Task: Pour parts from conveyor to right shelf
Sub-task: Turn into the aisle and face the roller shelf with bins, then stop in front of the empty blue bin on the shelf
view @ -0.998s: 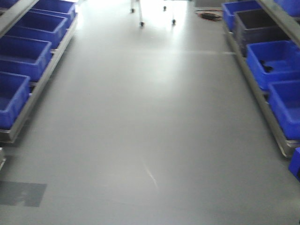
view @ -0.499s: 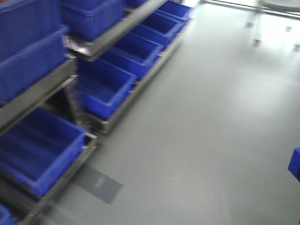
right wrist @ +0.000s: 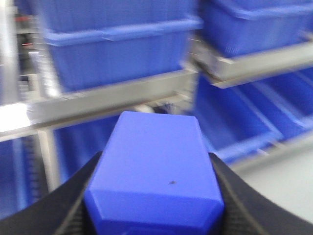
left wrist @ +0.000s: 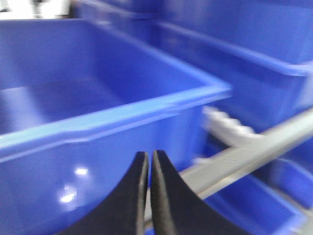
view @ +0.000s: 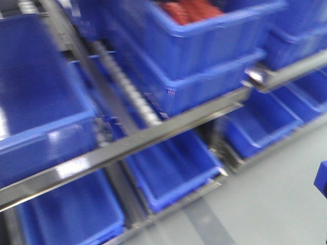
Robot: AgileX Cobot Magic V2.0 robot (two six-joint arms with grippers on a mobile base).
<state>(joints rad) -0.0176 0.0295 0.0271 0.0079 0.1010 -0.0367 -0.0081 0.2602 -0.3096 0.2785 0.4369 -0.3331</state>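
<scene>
**Fig. 1.** We see the right gripper (right wrist: 154, 169) clamped on 1 blue part (right wrist: 154, 152), held between its fingers, with a shelf (right wrist: 112, 97) beyond. The left gripper (left wrist: 148, 155), jaws almost touching and empty, faces a bin (left wrist: 98, 115) just ahead.

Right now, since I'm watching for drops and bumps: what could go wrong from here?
1. The right gripper pinches the blue block only by its sides. Every view is blurred, suggesting motion, so it could slip out.
2. The left gripper, shut, points closely at the wall of a large blue bin, with a shelf rail alongside; it may bump them.
</scene>
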